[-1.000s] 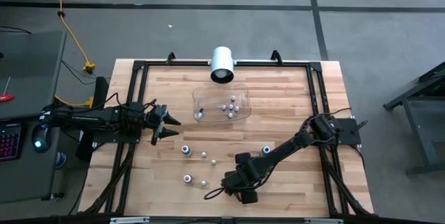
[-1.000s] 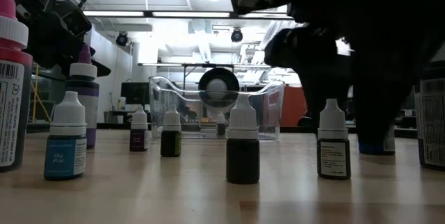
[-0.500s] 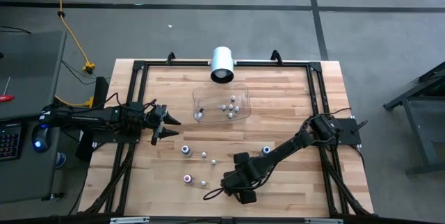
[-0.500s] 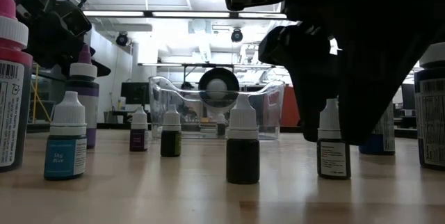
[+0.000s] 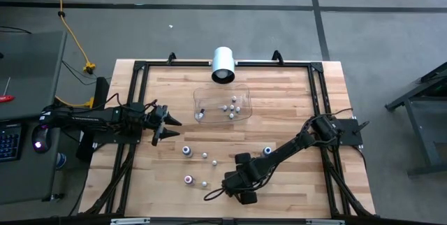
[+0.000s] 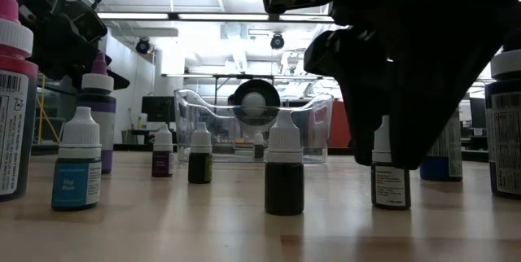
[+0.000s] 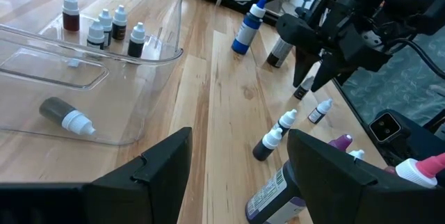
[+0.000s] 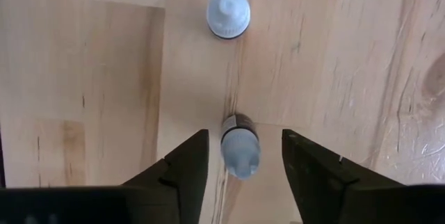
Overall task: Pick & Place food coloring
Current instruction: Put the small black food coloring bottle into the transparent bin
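Closing in on another bottle

Right gripper point(image 8: 238, 158) straddles a small white-capped dark dropper bottle point(image 8: 240, 144), fingers apart. Several bottles sit in the clear plastic tray point(image 5: 198, 99); many remain on the wooden table point(image 5: 293, 92). Left gripper point(image 5: 170, 124) waits, spread.

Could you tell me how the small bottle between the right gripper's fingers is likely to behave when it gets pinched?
The small bottle stands upright, narrow and tall for its base, so an off-centre touch from the right gripper would probably tip it. Its round body would likely roll once down. It looks light, and its smooth cap may slip, so gripping the body seems safer.
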Robot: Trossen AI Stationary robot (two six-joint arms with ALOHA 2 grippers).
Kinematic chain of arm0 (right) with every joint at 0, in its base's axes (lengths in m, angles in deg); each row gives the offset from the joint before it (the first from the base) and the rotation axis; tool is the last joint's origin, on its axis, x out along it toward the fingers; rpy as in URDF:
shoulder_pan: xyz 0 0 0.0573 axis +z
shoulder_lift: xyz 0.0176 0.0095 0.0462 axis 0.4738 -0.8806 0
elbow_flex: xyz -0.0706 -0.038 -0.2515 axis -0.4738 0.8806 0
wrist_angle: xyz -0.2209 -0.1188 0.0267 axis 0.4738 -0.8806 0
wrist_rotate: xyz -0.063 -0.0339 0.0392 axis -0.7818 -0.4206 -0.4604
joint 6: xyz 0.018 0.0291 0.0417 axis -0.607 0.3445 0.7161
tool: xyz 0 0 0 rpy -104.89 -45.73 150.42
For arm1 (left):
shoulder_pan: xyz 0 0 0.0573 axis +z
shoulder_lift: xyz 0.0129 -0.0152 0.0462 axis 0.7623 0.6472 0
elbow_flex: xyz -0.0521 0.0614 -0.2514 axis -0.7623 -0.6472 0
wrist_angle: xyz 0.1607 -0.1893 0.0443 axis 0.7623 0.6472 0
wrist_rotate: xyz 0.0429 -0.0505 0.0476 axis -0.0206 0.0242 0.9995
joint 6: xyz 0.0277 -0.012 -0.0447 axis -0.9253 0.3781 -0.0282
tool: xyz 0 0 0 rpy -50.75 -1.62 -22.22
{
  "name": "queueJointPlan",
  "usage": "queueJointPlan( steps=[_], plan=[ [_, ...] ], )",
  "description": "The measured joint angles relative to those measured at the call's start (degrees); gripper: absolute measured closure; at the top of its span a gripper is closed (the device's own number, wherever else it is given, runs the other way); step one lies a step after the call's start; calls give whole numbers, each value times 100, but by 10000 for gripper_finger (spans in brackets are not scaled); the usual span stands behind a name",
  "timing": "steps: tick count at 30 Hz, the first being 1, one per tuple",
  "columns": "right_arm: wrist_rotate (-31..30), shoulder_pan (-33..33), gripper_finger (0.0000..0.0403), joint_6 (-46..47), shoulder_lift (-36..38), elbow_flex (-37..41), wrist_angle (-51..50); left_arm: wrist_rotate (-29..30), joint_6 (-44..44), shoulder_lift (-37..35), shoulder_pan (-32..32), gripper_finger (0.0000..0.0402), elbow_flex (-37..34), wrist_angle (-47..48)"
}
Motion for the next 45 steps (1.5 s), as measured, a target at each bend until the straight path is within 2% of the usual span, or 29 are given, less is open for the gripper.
queueJointPlan(
  steps=[19,28,32,36,45],
  plan=[
    [163,0,339,67,4,-4,0,0,2,0,-1,167,1,0],
    [309,-44,341,213,224,-11,23,1,1,-1,0,167,0,0],
    [125,-116,348,210,518,-65,-54,0,0,0,0,167,0,0],
    [-176,-211,344,169,738,-441,-443,1,1,0,-1,167,1,-1],
    [-927,-672,346,-196,802,-1913,-1473,0,0,0,0,167,-1,0]
  ],
)
